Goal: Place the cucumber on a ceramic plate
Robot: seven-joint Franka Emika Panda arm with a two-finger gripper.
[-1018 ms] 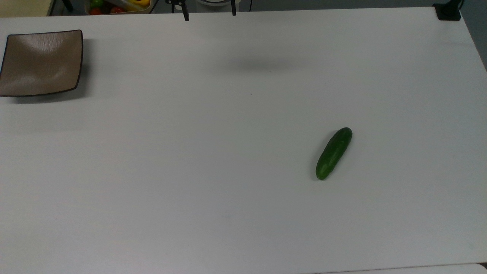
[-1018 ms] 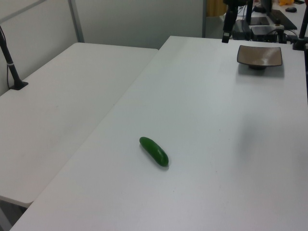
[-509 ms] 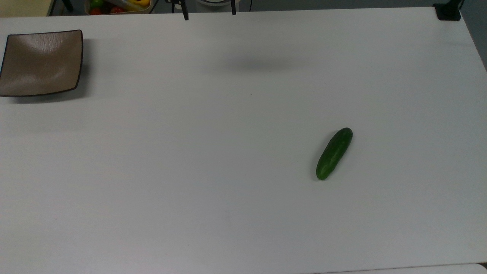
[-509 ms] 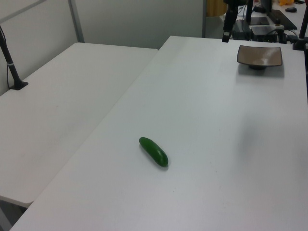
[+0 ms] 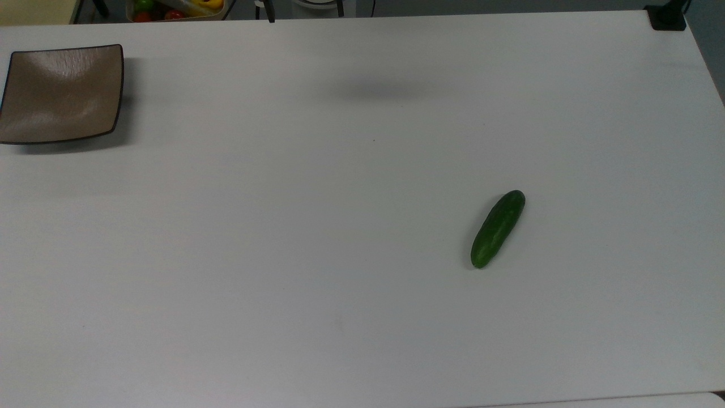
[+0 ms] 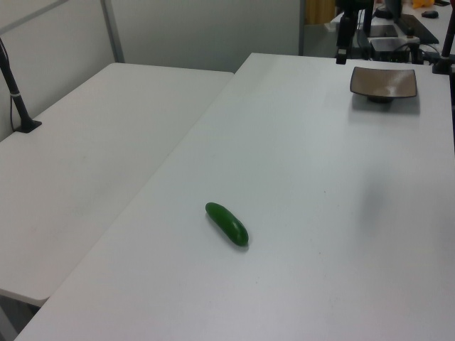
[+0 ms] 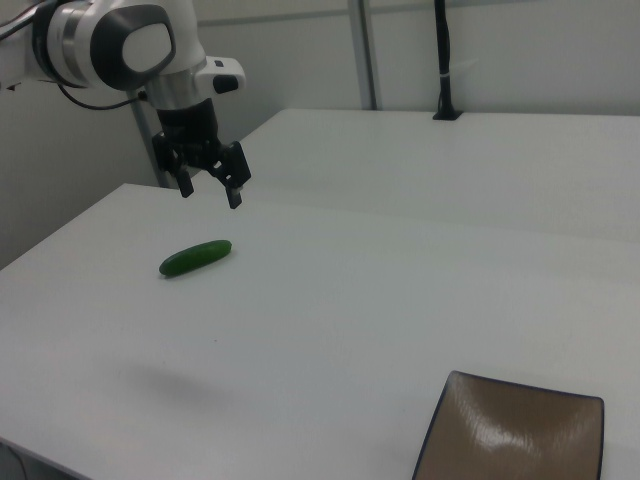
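**Cucumber loose on the surface, plate bare, end effector aloft and holding nothing**

- **Cucumber** (image 5: 498,229): lies flat on the white surface (image 5: 340,238), at about 4 o'clock from centre in the top view. Long axis runs from 1 o'clock to 7 o'clock in that view. Nothing touches it. It also lies alone in the left view (image 6: 227,224) and the right view (image 7: 195,257). With bare surface all round, either flank looks open to a grasp from above.

- **Plate** (image 5: 62,93): square and brown with a dark rim, at about 10 o'clock in the top view, hard against the top view's left edge and well apart from the cucumber. Its dished centre holds nothing. It shows also in the left view (image 6: 383,82) and the right view (image 7: 515,435). The task's placing is judged not yet begun.

- **End effector** (image 7: 208,189): hangs off the surface in the right view, fingers pointing down and spread apart, gripping nothing. In that view it sits at about 12 o'clock of the cucumber, clear of it. The parted fingers and downward pose read as readiness for a top-down pick. To span the short width, the fingers would likely need to close across the long axis.

- **Risk**: the rounded, smooth body may roll if one finger meets it first.
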